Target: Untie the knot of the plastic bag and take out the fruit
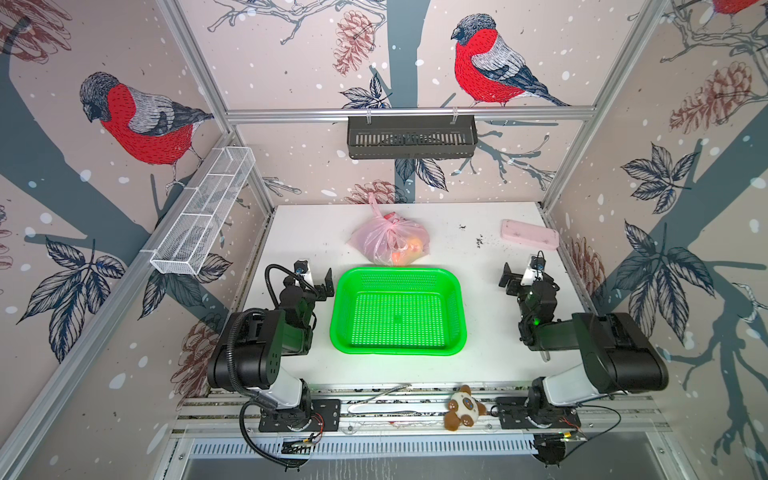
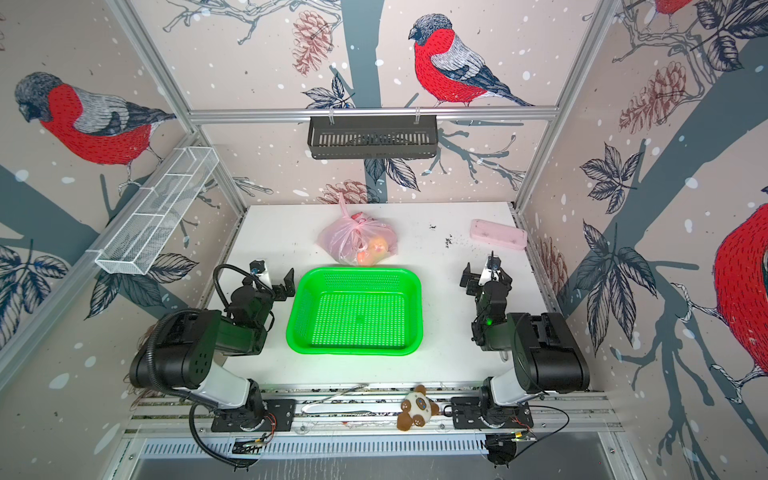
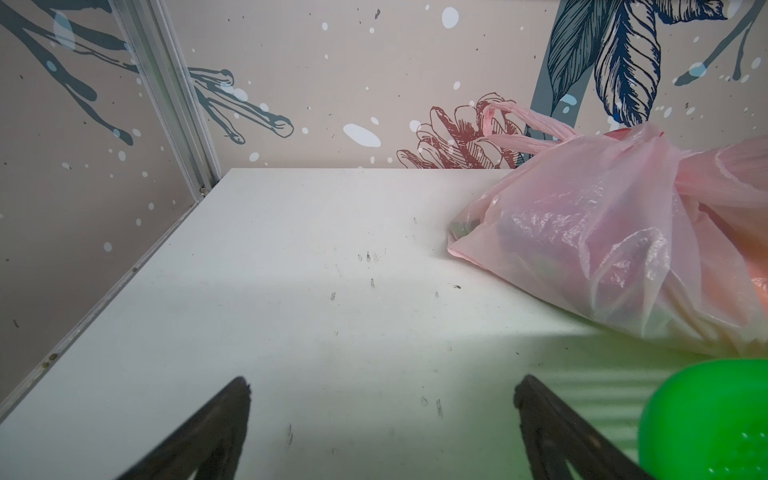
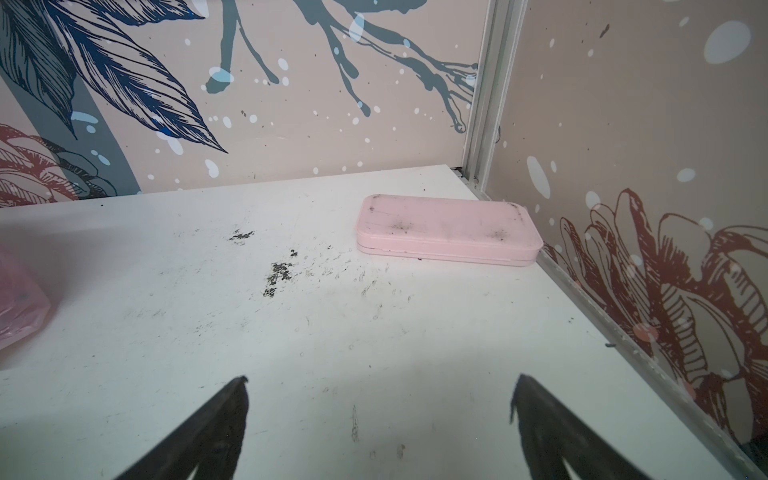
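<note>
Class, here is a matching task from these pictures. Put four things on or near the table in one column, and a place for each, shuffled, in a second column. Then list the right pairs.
Things
1. plastic bag
2. green basket
3. pink case
4. plush toy

Places
A. on the front rail, off the table
B. by the back right corner of the table
C. in the middle of the table
D. tied shut, just behind the basket

Pairs: 1-D, 2-C, 3-B, 4-A

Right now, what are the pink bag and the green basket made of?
The plastic bag looks like thin, glossy, see-through plastic film: it crinkles, shines, and orange fruit shows through. The green basket seems hard moulded plastic, smooth and shiny, with rows of small holes.
</note>
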Controlling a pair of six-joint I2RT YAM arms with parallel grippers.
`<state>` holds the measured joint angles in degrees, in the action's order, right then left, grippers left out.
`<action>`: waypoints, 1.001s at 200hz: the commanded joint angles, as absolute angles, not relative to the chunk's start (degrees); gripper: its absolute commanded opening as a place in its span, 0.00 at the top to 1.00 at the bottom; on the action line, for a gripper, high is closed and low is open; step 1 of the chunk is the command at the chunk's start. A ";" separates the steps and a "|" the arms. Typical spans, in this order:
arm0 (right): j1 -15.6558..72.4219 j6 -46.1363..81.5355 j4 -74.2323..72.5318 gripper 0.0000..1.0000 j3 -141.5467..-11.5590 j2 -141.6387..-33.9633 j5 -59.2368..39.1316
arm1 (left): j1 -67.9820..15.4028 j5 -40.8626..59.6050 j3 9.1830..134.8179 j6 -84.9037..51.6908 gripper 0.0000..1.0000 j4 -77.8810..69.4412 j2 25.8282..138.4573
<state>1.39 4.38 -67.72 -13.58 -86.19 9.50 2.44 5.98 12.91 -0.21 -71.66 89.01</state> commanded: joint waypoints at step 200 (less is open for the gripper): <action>12.24 23.20 2.65 0.01 -40.71 -69.26 8.44 | -0.13 -8.42 30.23 -41.51 0.01 8.70 40.45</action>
<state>7.75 25.54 -3.05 -39.55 -69.82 1.61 1.83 -4.08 27.68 -35.29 -8.27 43.79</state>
